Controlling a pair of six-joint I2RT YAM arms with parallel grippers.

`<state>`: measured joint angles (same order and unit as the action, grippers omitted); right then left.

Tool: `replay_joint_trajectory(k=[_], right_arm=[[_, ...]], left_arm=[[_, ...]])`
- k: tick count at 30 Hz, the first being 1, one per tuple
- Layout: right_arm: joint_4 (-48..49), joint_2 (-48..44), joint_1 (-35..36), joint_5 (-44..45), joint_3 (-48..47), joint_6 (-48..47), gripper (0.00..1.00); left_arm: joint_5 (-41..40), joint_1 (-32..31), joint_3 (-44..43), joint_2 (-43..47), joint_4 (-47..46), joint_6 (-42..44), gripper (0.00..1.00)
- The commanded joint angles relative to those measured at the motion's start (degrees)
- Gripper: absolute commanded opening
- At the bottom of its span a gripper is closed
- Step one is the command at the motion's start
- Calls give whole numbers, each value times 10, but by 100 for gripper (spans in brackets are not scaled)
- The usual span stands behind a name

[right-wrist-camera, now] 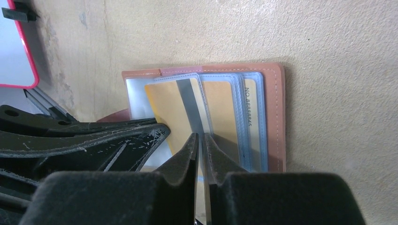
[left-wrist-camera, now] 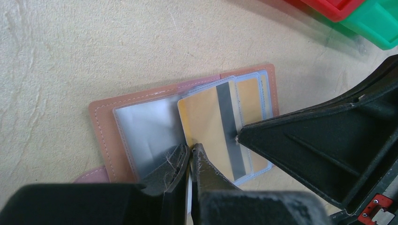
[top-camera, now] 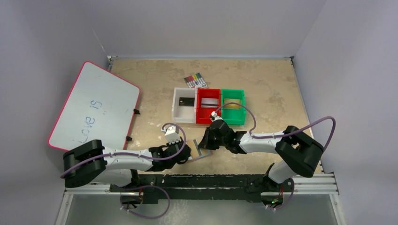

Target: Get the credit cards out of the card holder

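Note:
The tan-brown card holder [left-wrist-camera: 101,136] [right-wrist-camera: 277,117] [top-camera: 200,153] lies open on the table between my two grippers. A gold credit card [left-wrist-camera: 204,122] [right-wrist-camera: 164,103] with a dark stripe sticks partway out of a clear pocket. In the left wrist view my left gripper [left-wrist-camera: 191,147] [top-camera: 187,153] is shut on the middle of that card's left edge. My right gripper [right-wrist-camera: 199,137] [top-camera: 205,144] is shut on the clear pocket's edge, at the card's stripe. Another card [right-wrist-camera: 250,103] with printed numbers stays in a rear pocket.
Behind the grippers stand a white bin [top-camera: 174,105] with a black card, a red bin [top-camera: 209,90] with a silver card and a green bin [top-camera: 233,91] with a gold card. A marker pack [top-camera: 195,80] lies behind them. A red-rimmed whiteboard [top-camera: 94,108] lies on the left.

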<state>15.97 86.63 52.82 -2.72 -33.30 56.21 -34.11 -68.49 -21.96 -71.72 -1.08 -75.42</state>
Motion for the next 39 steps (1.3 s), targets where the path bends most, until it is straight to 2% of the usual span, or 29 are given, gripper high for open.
replay_joint_trajectory(k=[1,8,14,21,31,32,35,39], right_arm=[[-75,20,-3,57,9,-7,10],[-76,24,-3,58,8,-5,9],[-64,28,-3,47,9,-9,9],[-75,25,-3,32,13,-7,9],[-77,23,-3,32,16,-3,9],[-76,24,-3,32,16,-3,9],[-74,26,-3,32,14,-3,9],[-73,28,-3,32,15,-3,9]], left_arm=[[-26,4,-4,2,56,16,0],[-31,4,0,12,62,10,0],[-9,4,20,15,-5,-3,9],[2,4,78,35,-99,-62,0],[-3,10,124,106,-118,-62,0],[-1,11,127,110,-121,-64,3],[9,12,142,114,-156,-71,25],[27,20,176,106,-237,-79,37]])
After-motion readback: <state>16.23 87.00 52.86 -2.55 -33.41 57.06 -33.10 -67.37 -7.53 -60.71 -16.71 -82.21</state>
